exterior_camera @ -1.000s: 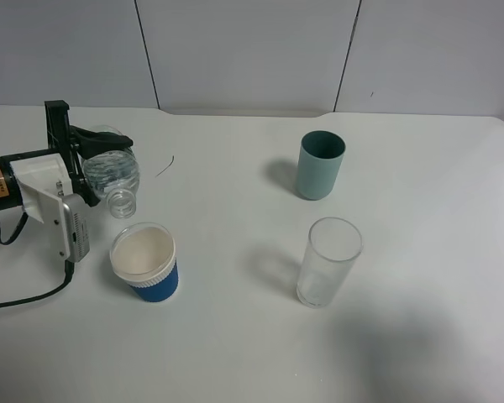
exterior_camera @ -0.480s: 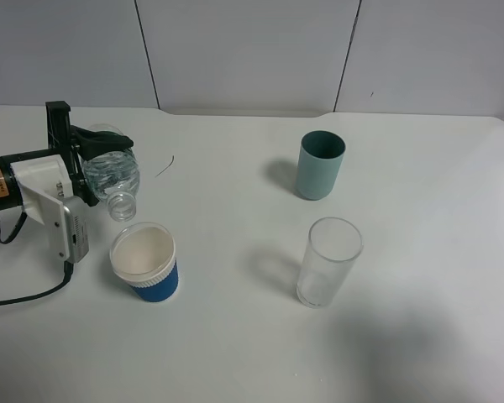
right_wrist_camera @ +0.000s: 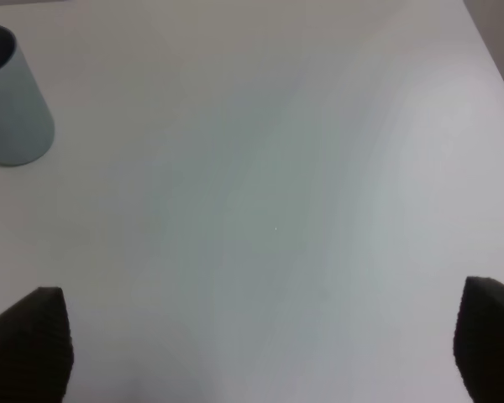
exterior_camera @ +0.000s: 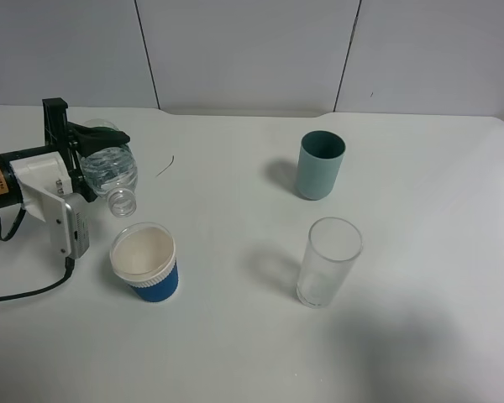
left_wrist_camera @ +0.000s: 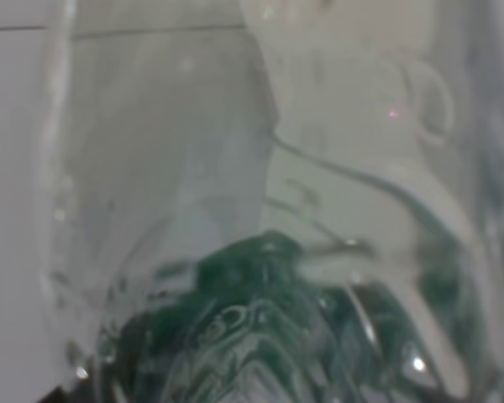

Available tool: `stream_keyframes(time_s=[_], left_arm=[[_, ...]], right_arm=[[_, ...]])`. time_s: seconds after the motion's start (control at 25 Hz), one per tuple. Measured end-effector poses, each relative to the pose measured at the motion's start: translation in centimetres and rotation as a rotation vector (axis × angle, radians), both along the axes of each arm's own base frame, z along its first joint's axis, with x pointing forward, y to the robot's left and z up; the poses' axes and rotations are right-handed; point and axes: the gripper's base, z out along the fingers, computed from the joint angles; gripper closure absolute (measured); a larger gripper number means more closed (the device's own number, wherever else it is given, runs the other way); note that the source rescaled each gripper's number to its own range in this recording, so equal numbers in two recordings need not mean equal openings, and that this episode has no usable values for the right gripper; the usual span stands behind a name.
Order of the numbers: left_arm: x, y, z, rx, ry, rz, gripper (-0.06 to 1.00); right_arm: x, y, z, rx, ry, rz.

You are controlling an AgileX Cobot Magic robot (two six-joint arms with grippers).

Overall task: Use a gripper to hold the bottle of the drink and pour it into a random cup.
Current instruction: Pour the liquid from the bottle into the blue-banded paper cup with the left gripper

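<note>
My left gripper (exterior_camera: pixel 95 159) is shut on the clear drink bottle (exterior_camera: pixel 111 170) and holds it tipped over at the left of the table. The bottle's open mouth (exterior_camera: pixel 122 202) points down and forward, just behind the blue paper cup (exterior_camera: pixel 145 263) with the white ribbed rim. No stream shows between them. The left wrist view is filled by the clear bottle (left_wrist_camera: pixel 260 210), with something green showing through. My right gripper (right_wrist_camera: pixel 252 353) is open and empty above bare table; it is out of the exterior high view.
A teal plastic cup (exterior_camera: pixel 320 164) stands at the back middle-right and also shows in the right wrist view (right_wrist_camera: pixel 13 96). A tall clear glass (exterior_camera: pixel 328 261) stands in front of it. The left arm's black cable (exterior_camera: pixel 25 294) lies along the left edge.
The left arm and the bottle have shifted slightly to the left and back. The cups have not moved.
</note>
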Motion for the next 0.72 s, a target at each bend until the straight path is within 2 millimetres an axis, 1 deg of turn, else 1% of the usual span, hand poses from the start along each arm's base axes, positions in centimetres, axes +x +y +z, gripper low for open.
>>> stream_keyframes(time_s=[0.2, 0.44, 0.72], left_arm=[[-0.02, 0.0, -0.02, 0.012, -0.012, -0.003, 0.94], [-0.55, -0.04, -0.33, 0.083, -0.067, -0.021, 0.94], [-0.55, -0.04, -0.33, 0.092, -0.076, -0.023, 0.94]], right_arm=[[0.0, 0.0, 0.0, 0.0, 0.0, 0.0], [0.0, 0.0, 0.0, 0.0, 0.0, 0.0], [0.0, 0.0, 0.0, 0.0, 0.0, 0.0]])
